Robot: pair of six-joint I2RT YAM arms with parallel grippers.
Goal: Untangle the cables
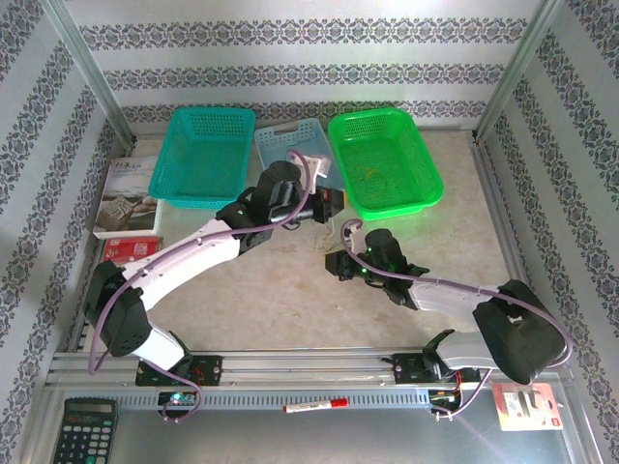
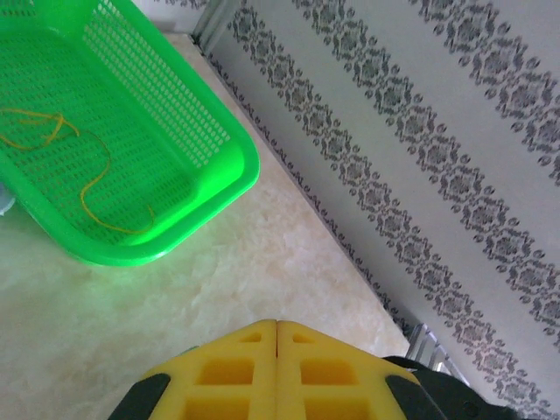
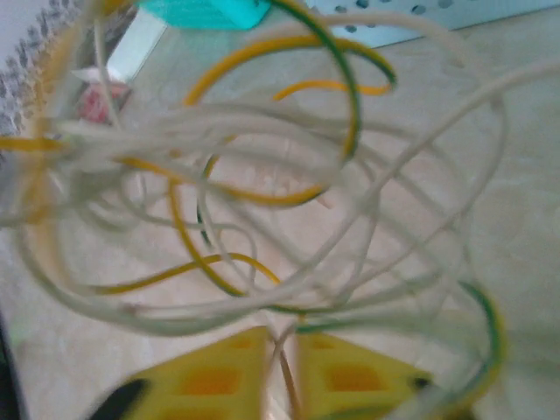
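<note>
The cables are a loose bunch of whitish, yellow and green-yellow wires curling in loops just ahead of my right gripper. Its yellow fingers are closing on a couple of thin strands that run down between them. From above, the bunch hangs at the table's middle, with the right gripper just below it. My left gripper is shut with nothing in it, its fingers pressed together. It is raised over the table beside the bunch. One thin yellow wire lies apart in the green basket.
Three baskets stand along the back: teal, light blue and green. A book and a red pack lie at the left. On the near rail are a calculator, a marker and a carded item.
</note>
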